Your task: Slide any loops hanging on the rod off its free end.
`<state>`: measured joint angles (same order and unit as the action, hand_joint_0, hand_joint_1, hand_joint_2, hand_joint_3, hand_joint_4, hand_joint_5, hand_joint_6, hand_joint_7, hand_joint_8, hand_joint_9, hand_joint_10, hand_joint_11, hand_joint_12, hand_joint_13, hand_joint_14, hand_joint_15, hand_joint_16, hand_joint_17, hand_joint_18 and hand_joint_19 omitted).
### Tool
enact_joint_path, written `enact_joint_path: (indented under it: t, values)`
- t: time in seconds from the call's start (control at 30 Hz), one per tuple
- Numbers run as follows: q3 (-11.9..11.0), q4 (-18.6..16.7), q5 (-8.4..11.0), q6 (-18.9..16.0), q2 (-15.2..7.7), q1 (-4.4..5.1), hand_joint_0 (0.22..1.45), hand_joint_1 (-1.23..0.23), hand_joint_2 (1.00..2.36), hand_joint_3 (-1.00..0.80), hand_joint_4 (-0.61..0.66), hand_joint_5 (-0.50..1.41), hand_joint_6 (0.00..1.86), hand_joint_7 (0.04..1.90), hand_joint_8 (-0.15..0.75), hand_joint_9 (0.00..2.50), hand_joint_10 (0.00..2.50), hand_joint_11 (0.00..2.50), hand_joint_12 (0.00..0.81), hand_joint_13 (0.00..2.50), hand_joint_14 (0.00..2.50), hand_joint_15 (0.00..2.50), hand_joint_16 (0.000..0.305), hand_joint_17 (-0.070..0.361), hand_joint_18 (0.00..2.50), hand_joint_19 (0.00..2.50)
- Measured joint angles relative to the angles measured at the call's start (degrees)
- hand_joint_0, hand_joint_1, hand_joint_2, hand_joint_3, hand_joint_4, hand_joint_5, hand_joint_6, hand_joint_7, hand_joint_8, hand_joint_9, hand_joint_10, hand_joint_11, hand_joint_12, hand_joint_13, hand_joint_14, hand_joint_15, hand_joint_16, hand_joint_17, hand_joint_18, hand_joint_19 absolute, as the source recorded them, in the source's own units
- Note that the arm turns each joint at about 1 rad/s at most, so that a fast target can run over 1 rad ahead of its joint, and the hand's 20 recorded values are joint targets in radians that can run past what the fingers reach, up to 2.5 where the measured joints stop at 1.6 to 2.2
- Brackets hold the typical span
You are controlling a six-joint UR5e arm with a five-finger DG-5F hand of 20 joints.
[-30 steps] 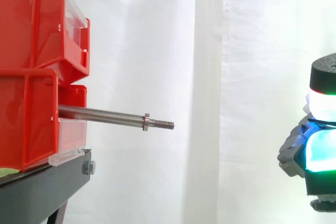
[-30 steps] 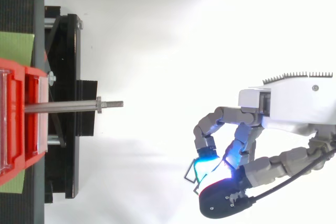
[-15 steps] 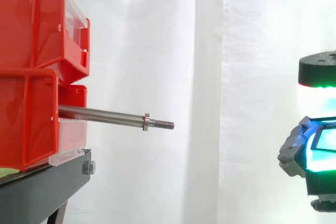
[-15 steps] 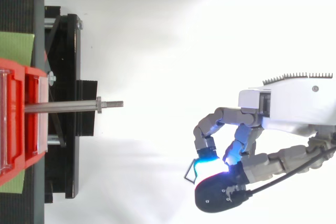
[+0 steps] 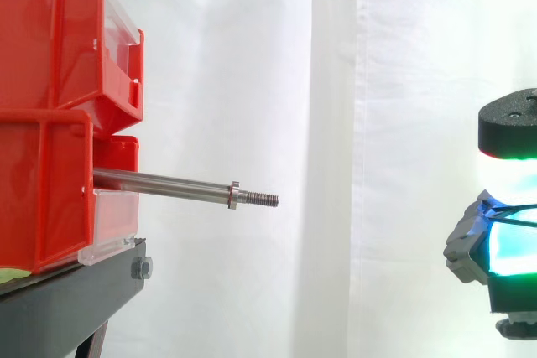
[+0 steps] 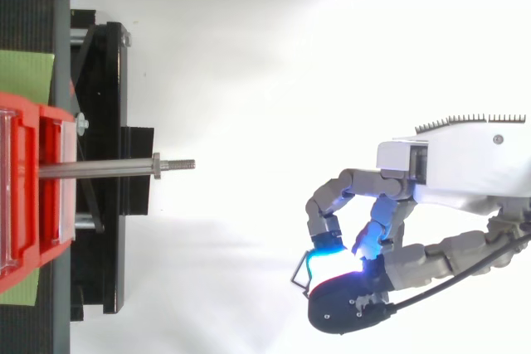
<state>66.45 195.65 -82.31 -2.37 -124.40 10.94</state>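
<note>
Loop [image 6: 299, 268] sitting pinched in hand [image 6: 383, 213], glowing fingertips [image 6: 326, 244] curling onto it, well apart from rod [image 6: 108, 168]. Rod sticking out level from red bins [image 5: 50, 56] on black stand [image 5: 75, 299], threaded free end pointing toward hand. White curtain [image 5: 336, 81] hanging behind.

Red bins [image 5: 50, 115] on black stand [image 5: 75, 299]; white curtain [image 5: 336, 81].

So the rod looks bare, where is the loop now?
In the top view the loop is pinched by the hand at lower right, well clear of the free end of the rod.
</note>
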Motion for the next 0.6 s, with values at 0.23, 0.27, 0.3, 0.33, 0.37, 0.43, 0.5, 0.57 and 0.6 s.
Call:
enact_joint_path:
  t: [0.23, 0.27, 0.3, 0.33, 0.37, 0.43, 0.5, 0.57, 0.6]
  values:
    - [0.0, 0.0, 0.03, 0.0, 0.01, 0.02, 0.67, -0.81, 1.02, -0.25, 0.12, -0.18, 0.9, 1.28, 0.303, 1.06, 0.03, 0.62, 0.376, 0.94, 0.02, 0.51, 0.066, 0.149, 0.82, 0.69]
    - [0.0, 0.0, 0.03, 0.0, 0.01, 0.02, 0.67, -0.81, 1.02, -0.26, 0.13, -0.18, 0.9, 1.29, 0.297, 1.06, 0.03, 0.63, 0.376, 0.94, 0.02, 0.51, 0.066, 0.149, 0.82, 0.68]
    - [0.0, 0.01, 0.04, 0.0, 0.02, 0.04, 0.68, -0.81, 1.02, -0.29, 0.14, -0.17, 0.9, 1.29, 0.302, 1.07, 0.03, 0.63, 0.375, 0.94, 0.02, 0.5, 0.066, 0.148, 0.82, 0.68]
    - [-0.01, 0.03, 0.04, 0.0, 0.02, 0.06, 0.67, -0.79, 1.01, -0.32, 0.15, -0.17, 0.9, 1.29, 0.298, 1.08, 0.02, 0.63, 0.374, 0.94, 0.02, 0.52, 0.066, 0.148, 0.82, 0.69]
    - [-0.04, 0.04, 0.04, 0.0, 0.02, 0.09, 0.67, -0.79, 1.01, -0.34, 0.15, -0.17, 0.9, 1.29, 0.3, 1.08, 0.02, 0.63, 0.373, 0.94, 0.02, 0.51, 0.065, 0.147, 0.82, 0.69]
    - [-0.12, 0.09, 0.04, 0.0, 0.01, 0.15, 0.66, -0.76, 1.01, -0.39, 0.19, -0.16, 0.89, 1.3, 0.304, 1.09, 0.02, 0.62, 0.377, 0.95, 0.02, 0.51, 0.066, 0.148, 0.83, 0.7]
    - [-0.21, 0.13, 0.04, 0.0, 0.02, 0.2, 0.65, -0.74, 1.01, -0.43, 0.21, -0.16, 0.89, 1.31, 0.305, 1.11, 0.02, 0.62, 0.376, 0.95, 0.02, 0.5, 0.065, 0.146, 0.83, 0.69]
    - [-0.39, 0.2, 0.04, 0.0, 0.02, 0.27, 0.65, -0.72, 1.0, -0.45, 0.22, -0.15, 0.89, 1.32, 0.307, 1.13, 0.03, 0.62, 0.379, 0.96, 0.02, 0.52, 0.065, 0.146, 0.84, 0.69]
    - [-0.5, 0.24, 0.04, 0.0, 0.03, 0.31, 0.64, -0.72, 1.0, -0.46, 0.23, -0.15, 0.89, 1.32, 0.308, 1.13, 0.02, 0.63, 0.377, 0.97, 0.02, 0.51, 0.065, 0.146, 0.84, 0.7]
